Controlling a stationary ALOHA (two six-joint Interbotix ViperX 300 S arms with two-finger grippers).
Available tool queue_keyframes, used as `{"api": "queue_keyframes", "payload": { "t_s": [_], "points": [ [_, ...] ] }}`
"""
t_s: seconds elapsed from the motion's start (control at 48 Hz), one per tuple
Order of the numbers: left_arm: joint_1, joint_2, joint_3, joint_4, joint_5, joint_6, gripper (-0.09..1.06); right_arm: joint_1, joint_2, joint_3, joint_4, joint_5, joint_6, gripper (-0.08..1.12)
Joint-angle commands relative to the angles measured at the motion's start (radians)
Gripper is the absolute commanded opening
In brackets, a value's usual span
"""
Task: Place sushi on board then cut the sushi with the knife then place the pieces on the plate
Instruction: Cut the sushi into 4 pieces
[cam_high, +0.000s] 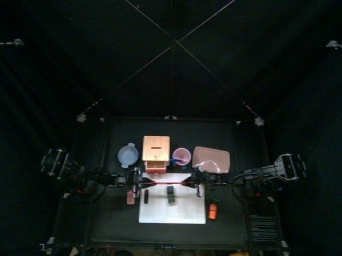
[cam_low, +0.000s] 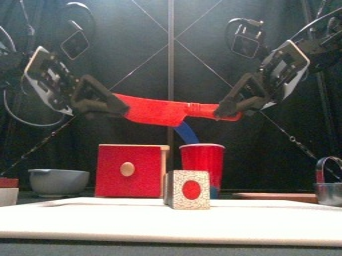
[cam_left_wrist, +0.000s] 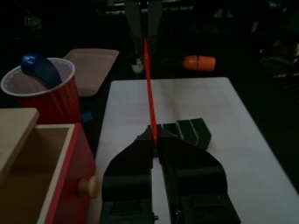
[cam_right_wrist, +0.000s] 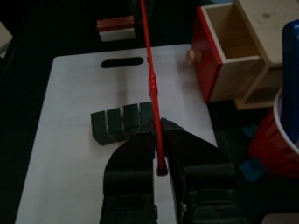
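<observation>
The front view gives you what the top view hides. The red knife (cam_low: 167, 108) hangs in the air well above the board (cam_low: 174, 215), about level with the rim of the red cup (cam_low: 202, 160). Your left gripper (cam_low: 104, 102) has its left end and your right gripper (cam_low: 235, 108) its right end. The knife dips a little toward the right. Both arms slant down from the upper corners, with their wrists turned in toward each other.

The wrist views settle the fingers for you. On each side they are pressed together and clamped on the knife, which runs off as a thin red line toward the other gripper.

The sushi roll (cam_low: 190, 188) lies on the board below the knife. From the front you get only its end, a red centre in a pale speckled face. The wrist views show a row of dark blocks touching one another.

The top view lays out the far row from left to right: the bowl (cam_high: 128, 155), the wooden box (cam_high: 158, 148), the cup and the pink tray (cam_high: 211, 158). The box's drawer is open in the wrist views, and a blue spoon (cam_left_wrist: 35, 66) stands in the cup. An orange toy (cam_high: 211, 211) sits just off the board's right edge, and a red-and-white toy (cam_high: 131, 198) just off its left edge.
</observation>
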Motion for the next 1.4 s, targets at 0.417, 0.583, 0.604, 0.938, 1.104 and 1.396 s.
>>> {"api": "queue_keyframes", "payload": {
  "t_s": [0.417, 0.583, 0.604, 0.938, 1.104, 1.396],
  "points": [
    [-0.094, 0.193, -0.127, -0.163, -0.049, 0.012, 0.39, 0.0, 0.017, 0.035, 0.003, 0.003, 0.006, 0.35],
    [-0.086, 0.204, -0.147, -0.161, -0.038, 0.011, 0.39, 0.008, 0.017, 0.051, 0.008, 0.003, 0.006, 0.35],
    [-0.086, 0.204, -0.149, -0.161, -0.035, 0.011, 0.39, 0.012, 0.017, 0.051, 0.011, 0.003, 0.006, 0.35],
    [-0.067, 0.201, -0.166, -0.149, 0.023, 0.012, 0.39, 0.04, 0.02, 0.06, 0.034, 0.003, 0.006, 0.35],
    [-0.044, 0.202, -0.173, -0.144, 0.054, 0.012, 0.39, 0.04, 0.028, 0.063, 0.037, 0.003, 0.006, 0.35],
    [-0.025, 0.202, -0.167, -0.13, 0.058, 0.012, 0.39, 0.041, 0.048, 0.057, 0.041, 0.003, 0.006, 0.35]
  ]
}}
